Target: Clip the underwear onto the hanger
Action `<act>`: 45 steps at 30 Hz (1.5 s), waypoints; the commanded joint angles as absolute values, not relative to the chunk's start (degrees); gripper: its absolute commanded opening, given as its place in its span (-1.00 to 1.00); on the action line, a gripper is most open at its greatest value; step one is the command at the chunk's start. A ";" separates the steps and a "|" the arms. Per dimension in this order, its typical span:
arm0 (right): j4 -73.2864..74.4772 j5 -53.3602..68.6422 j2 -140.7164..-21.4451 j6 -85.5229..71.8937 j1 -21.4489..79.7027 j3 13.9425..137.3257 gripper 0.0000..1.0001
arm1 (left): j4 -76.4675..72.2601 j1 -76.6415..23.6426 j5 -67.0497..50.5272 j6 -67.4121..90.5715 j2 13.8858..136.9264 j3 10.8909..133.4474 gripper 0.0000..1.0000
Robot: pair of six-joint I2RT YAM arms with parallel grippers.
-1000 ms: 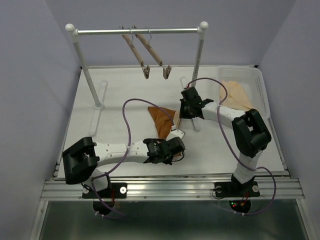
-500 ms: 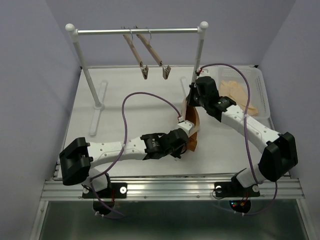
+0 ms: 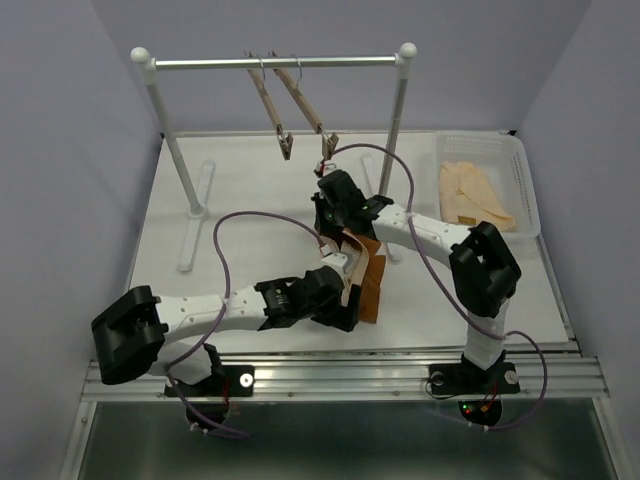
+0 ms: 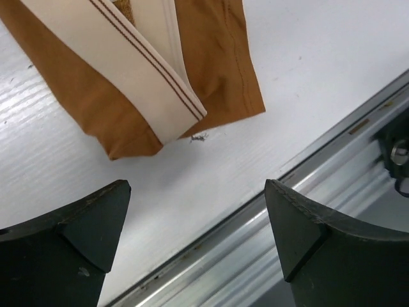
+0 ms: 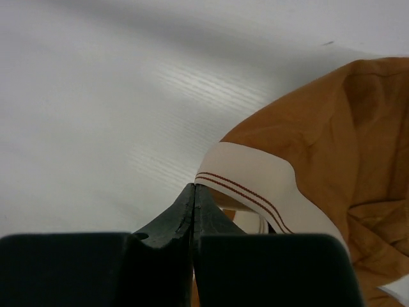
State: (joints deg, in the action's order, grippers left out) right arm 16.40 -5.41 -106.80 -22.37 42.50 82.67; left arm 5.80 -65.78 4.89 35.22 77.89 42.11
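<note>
We are pinching the underwear (image 5: 345, 128) by its waistband in our closed right pincer (image 5: 193, 192), left pincer (image 4: 197, 192) gaping empty; lifting it taut toward the hanger (image 3: 303, 102) seems wise.

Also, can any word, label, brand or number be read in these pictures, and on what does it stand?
None can be read.
The underwear has only two thin brown stripes on its pale waistband, no letters.
The hanger, the rail and the basket show no print.

the top camera looked down over the whole table (image 3: 240, 170) from its near edge; both wrist cameras faced the underwear (image 4: 217, 70) closely, shared by all views.
</note>
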 commanded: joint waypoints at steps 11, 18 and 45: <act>9.85 2.36 -119.52 -34.89 47.90 95.62 -0.82 | 14.14 -64.78 14.41 45.96 57.31 37.53 0.98; 9.76 8.17 -114.90 -32.70 47.90 92.29 0.29 | 23.63 -61.01 21.18 57.55 50.46 38.15 0.98; 15.64 10.62 -82.00 -18.29 46.32 51.07 1.00 | 6.94 -27.60 15.20 41.68 83.92 56.24 0.88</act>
